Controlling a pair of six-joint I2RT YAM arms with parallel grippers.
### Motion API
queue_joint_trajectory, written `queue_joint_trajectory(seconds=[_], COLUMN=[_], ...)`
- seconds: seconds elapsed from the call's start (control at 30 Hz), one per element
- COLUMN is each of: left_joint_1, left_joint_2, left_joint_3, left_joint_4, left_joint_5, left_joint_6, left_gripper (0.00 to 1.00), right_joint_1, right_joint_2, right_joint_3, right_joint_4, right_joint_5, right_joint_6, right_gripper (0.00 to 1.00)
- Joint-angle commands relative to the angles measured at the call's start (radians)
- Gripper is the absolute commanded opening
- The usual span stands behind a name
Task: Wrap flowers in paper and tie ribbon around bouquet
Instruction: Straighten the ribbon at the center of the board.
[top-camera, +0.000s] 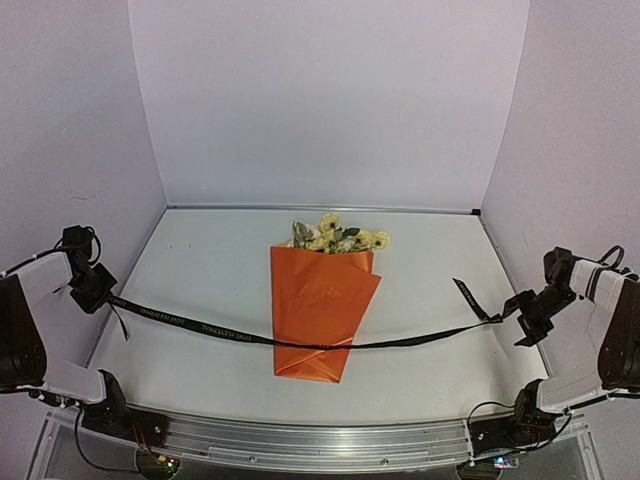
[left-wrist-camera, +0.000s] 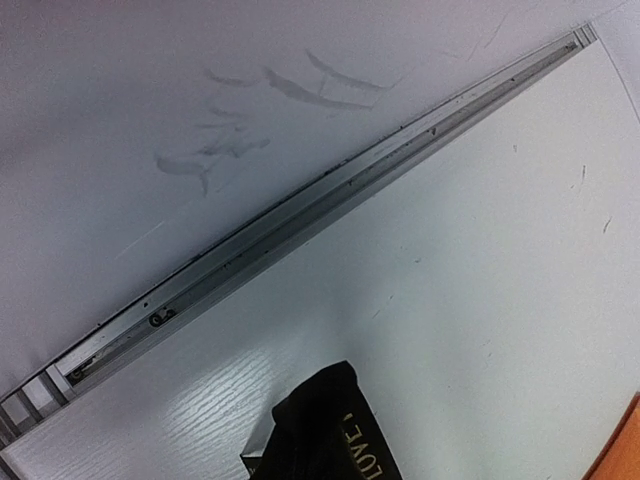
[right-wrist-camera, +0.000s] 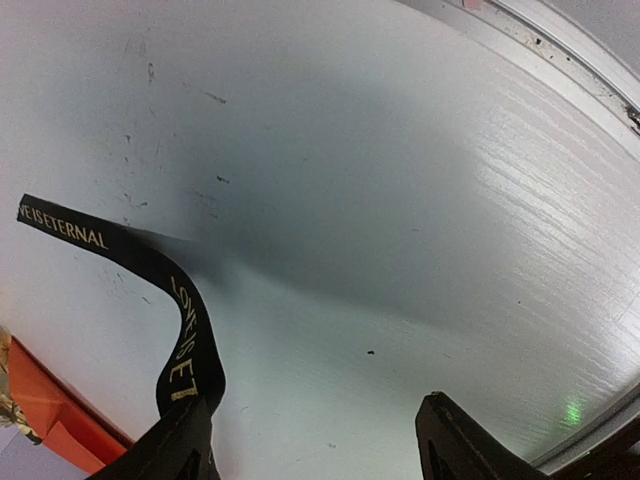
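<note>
- Bouquet (top-camera: 325, 305): lies flat at the middle of the table (top-camera: 200, 260), with its wide end toward the back wall and its narrow end toward the arms.
- Paper (top-camera: 318, 290): an orange sheet folded into a cone with overlapping flaps. Its lower tip is folded and points toward the near edge.
- Flowers (top-camera: 337, 238): pale yellow and cream blossoms with some green leaves poke out of the cone's wide end. The stems are hidden inside the paper.
- Ribbon (top-camera: 200, 326): black with pale lettering. It is stretched in a shallow sag from one gripper to the other and crosses over the cone just above the tip. A short tail hangs by the left gripper. A longer free end lies on the table up and to the left of the right gripper.
- Left gripper (top-camera: 97, 288): sits at the left table edge, raised off the surface, with its jaws closed on the ribbon's end. Its wrist view shows only a black fold of ribbon at the bottom edge.
- Right gripper (top-camera: 527, 318): sits at the right table edge with its jaws spread wide. In its wrist view the ribbon curves down against the jaw on the left of that view, and nothing sits between the two jaws.
- Rail (left-wrist-camera: 300, 220): a metal strip along the table's near edge.
- Walls (top-camera: 330, 100): plain pale lilac on three sides.
</note>
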Motion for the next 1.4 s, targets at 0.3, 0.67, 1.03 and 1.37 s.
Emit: queue_joint_trajectory(seconds=[0.3,0.67,1.03,1.37], left_joint_1=[0.027,0.027,0.028,0.026], left_joint_2=[0.008,-0.003,-0.010,-0.015], left_joint_3=[-0.017,-0.043,-0.057,-0.060], left_joint_4=[0.046,0.070,0.083,0.089], left_joint_5=[-0.009,0.036,0.053,0.051], left_joint_6=[-0.010,-0.019,-0.015,-0.014], left_gripper=[0.00,0.00,0.00,0.00], right_joint_1=[-0.090,0.019,0.307,0.363], right_joint_2=[0.018,0.021,0.096,0.148], right_joint_3=[0.076,0.049,-0.045,-0.046], right_joint_4=[-0.077,-0.064,-0.003,0.053], right_joint_5=[0.016,-0.026,0.119,0.130], right_joint_6=[-0.026,-0.056,0.036,0.036], right_gripper=[0.72,0.68,0.55,0.56])
